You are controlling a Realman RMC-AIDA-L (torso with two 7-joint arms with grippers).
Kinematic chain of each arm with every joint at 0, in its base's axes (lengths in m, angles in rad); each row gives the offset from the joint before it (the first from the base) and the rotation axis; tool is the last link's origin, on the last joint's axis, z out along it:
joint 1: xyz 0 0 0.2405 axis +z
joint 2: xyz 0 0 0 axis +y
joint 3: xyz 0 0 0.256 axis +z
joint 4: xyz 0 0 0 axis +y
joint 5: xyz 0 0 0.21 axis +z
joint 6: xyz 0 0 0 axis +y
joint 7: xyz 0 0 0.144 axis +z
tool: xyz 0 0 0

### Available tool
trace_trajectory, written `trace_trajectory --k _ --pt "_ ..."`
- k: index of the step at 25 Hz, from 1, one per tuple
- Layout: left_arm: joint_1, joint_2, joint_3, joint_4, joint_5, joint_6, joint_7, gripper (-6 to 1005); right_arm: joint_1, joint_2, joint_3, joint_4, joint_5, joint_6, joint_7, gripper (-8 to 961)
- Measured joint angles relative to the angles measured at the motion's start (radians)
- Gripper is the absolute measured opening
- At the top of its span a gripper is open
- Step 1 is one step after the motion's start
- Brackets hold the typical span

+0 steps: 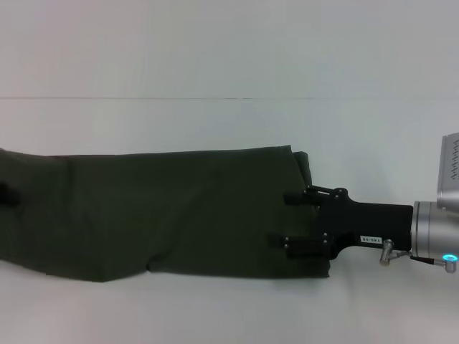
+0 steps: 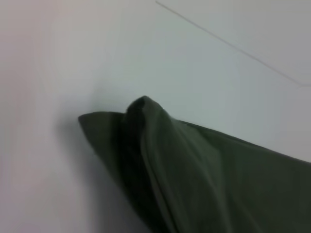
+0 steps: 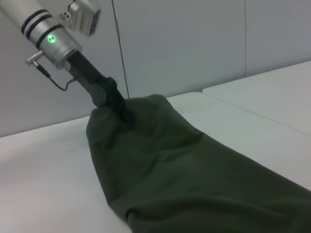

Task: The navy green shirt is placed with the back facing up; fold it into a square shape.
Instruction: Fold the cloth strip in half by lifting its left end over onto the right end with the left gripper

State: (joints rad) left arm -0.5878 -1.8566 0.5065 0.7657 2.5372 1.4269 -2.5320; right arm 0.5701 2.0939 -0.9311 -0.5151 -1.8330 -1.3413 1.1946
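While the shirt lies as a long band on the white table, we note the right gripper spread over its end; only the right wrist view shows the left gripper clenched on the far end.

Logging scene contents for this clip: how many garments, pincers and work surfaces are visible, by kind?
Garments: 1, the navy green shirt, folded into a long band.
Pincers: 2, the right pincer at the shirt's right end, the left pincer at its other end.
Work surfaces: 1, the white table.
Total: 4
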Motion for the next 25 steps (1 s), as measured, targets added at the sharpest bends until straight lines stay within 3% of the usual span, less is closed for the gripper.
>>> trace_trajectory --k 7,12,16,25 --pt "-0.062 -0.037 -0.005 0.139 -0.029 0.199 -0.068 116 -0.006 0.0 0.0 0.008 0.0 0.003 -0.005 868" --pt "-0.113 -0.053 -0.005 0.147 -0.118 0.294 -0.12 113 -0.016 0.0 0.002 0.007 0.0 0.005 -0.007 867" --pt "-0.142 -0.077 -0.003 0.095 -0.199 0.307 -0.147 112 -0.023 0.0 0.009 0.008 0.0 0.002 -0.011 865" --pt "-0.196 -0.162 0.014 0.008 -0.256 0.225 -0.15 114 -0.027 0.0 0.011 0.006 0.001 0.003 -0.017 863"
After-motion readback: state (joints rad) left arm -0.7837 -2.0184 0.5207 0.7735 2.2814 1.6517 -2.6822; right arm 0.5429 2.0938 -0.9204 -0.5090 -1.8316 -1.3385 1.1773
